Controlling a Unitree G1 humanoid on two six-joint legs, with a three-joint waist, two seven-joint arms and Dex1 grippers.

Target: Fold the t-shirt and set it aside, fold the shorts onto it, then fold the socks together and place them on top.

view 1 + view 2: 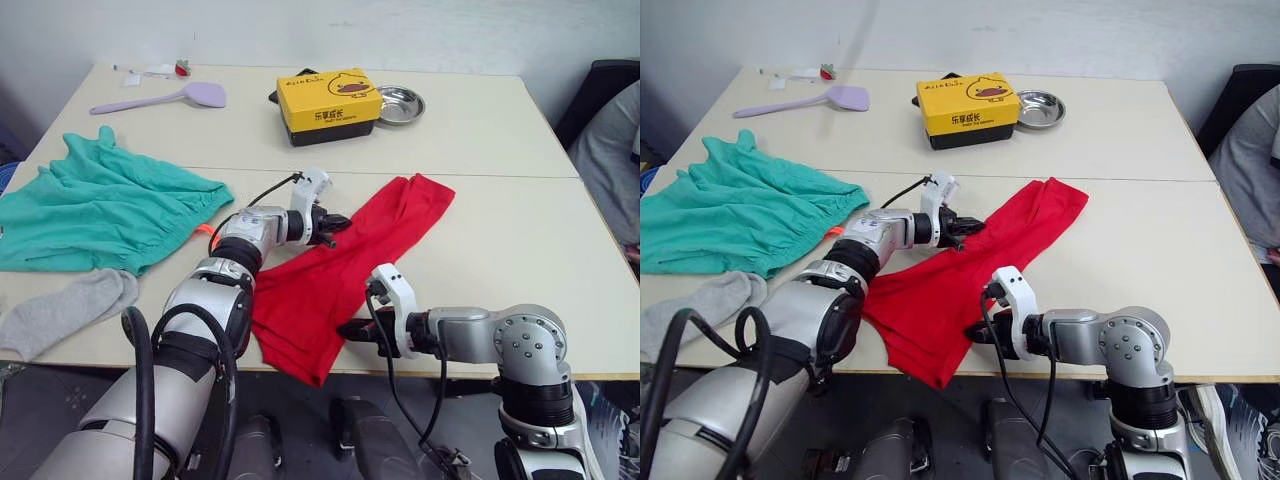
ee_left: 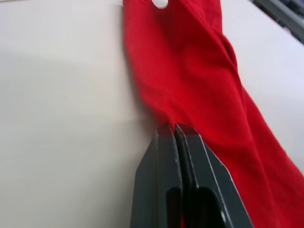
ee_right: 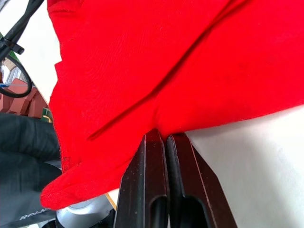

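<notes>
From the head views I see the t-shirt lying as a long rumpled red band across the tabletop, its near end draping over the front edge; I judge it light, limp and prone to bunching, best taken at hems or edges. In the left wrist view, my left end effector is closed on the shirt's side edge. In the right wrist view, my right end effector is pinched on a fold near the hanging end
</notes>
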